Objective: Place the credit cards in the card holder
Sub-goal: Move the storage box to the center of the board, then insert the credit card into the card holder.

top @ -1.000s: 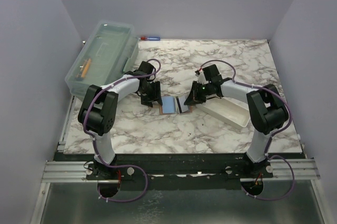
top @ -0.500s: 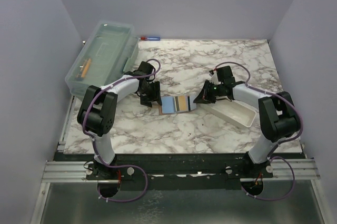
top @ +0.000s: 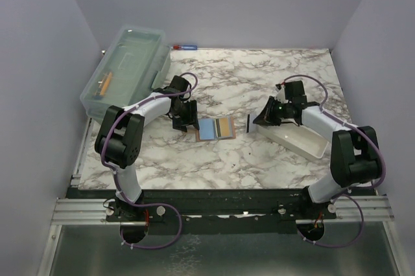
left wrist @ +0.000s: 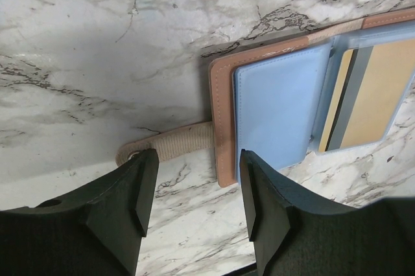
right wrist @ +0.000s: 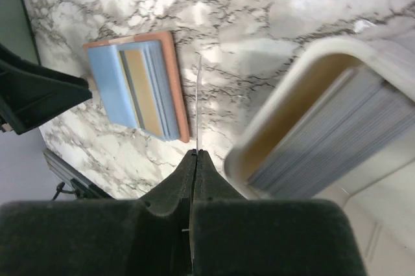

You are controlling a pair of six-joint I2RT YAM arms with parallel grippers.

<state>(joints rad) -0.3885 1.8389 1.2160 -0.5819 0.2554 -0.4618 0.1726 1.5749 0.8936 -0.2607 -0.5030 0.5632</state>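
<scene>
The card holder [top: 215, 128] lies open on the marble, reddish-brown leather rim [left wrist: 224, 120] showing. Inside it sit a light blue sleeve [left wrist: 279, 107] and a tan-gold card with a dark stripe [left wrist: 376, 94]. My left gripper [left wrist: 198, 185] stands open at the holder's left corner, beside its woven strap [left wrist: 172, 143], with nothing between the fingers. My right gripper [right wrist: 196, 153] is shut on a pale grey card [top: 248, 122] with a black stripe, held upright and seen edge-on as a thin line [right wrist: 198, 104]. That card hangs just right of the holder [right wrist: 172, 81], apart from it.
A long white tray [top: 295, 138] lies under the right arm, with a stack of cards [right wrist: 337, 133] inside. A clear lidded plastic box [top: 126, 69] stands at the back left. A small red and blue item [top: 183, 47] lies at the table's far edge.
My right gripper has drawn back to the right from the holder, carrying the pale grey card with it. The holder's tan-gold card now shows. The left arm has stayed put.
</scene>
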